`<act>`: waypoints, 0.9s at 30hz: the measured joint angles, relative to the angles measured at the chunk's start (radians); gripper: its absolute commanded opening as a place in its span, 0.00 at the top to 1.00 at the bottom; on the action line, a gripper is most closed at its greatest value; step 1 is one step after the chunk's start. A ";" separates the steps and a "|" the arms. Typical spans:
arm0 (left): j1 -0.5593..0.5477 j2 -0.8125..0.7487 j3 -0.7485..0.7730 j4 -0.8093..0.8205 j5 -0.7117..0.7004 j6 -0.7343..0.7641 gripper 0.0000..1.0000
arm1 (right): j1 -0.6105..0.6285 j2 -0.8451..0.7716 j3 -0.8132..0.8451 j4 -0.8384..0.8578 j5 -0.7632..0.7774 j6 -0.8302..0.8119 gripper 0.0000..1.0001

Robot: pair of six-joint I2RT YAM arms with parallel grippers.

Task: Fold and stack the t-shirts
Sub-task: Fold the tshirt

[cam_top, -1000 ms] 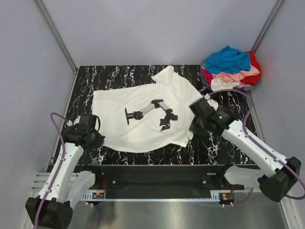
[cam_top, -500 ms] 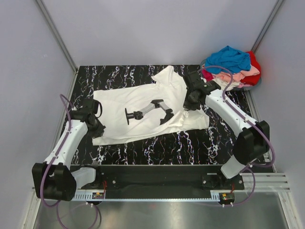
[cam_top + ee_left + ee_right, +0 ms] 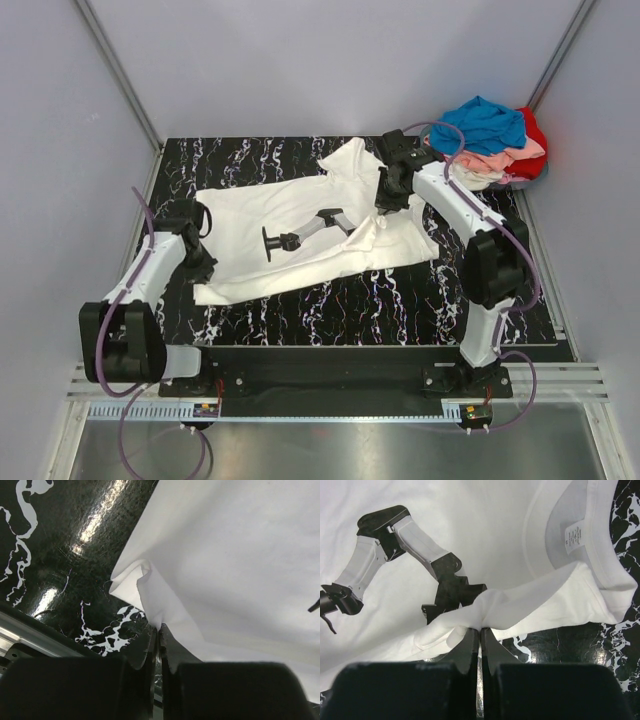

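Note:
A white t-shirt [image 3: 240, 220] with a printed robot arm [image 3: 305, 232] lies across the black marble table [image 3: 400, 300], its near edge lifted and drawn back over itself. My left gripper [image 3: 202, 270] is shut on the shirt's near left corner, and the cloth [image 3: 240, 555] rises to a peak at the tips [image 3: 159, 630]. My right gripper [image 3: 383, 207] is shut on a bunched fold [image 3: 485, 607] of the same shirt, just below the collar [image 3: 600, 555] and beside the print [image 3: 445, 575]. The other t-shirts [image 3: 487, 140] are heaped at the back right, blue on top of pink and red.
The heap sits in a dark basket [image 3: 540, 176] at the table's back right corner. Grey walls close in on the left, back and right. A metal rail [image 3: 330, 408] with both arm bases runs along the near edge.
My right gripper has carried the shirt's near right edge up towards the collar. The left gripper has drawn the near left corner slightly towards the back. The shirt's near half has folded back.

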 measured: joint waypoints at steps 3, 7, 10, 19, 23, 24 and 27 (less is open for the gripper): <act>0.014 0.051 0.012 0.006 -0.005 0.014 0.81 | -0.003 0.073 0.063 -0.012 0.000 -0.018 0.98; 0.054 0.154 0.061 0.018 -0.011 0.042 0.73 | -0.013 0.209 0.213 -0.059 0.002 -0.040 0.27; 0.098 0.248 0.135 0.014 -0.010 0.071 0.60 | -0.041 0.335 0.414 -0.116 0.006 -0.068 0.12; 0.126 0.120 0.276 -0.027 -0.046 0.106 0.27 | -0.125 0.256 0.417 -0.113 0.028 -0.084 0.14; 0.115 -0.070 0.196 -0.021 -0.047 0.115 0.30 | -0.116 -0.023 -0.006 0.021 -0.100 -0.049 0.20; 0.113 -0.111 0.161 -0.019 -0.045 0.119 0.30 | -0.114 -0.060 -0.064 0.042 -0.132 -0.040 0.20; 0.113 -0.173 0.063 -0.009 -0.039 0.132 0.29 | -0.109 -0.136 -0.240 0.148 -0.236 -0.008 0.21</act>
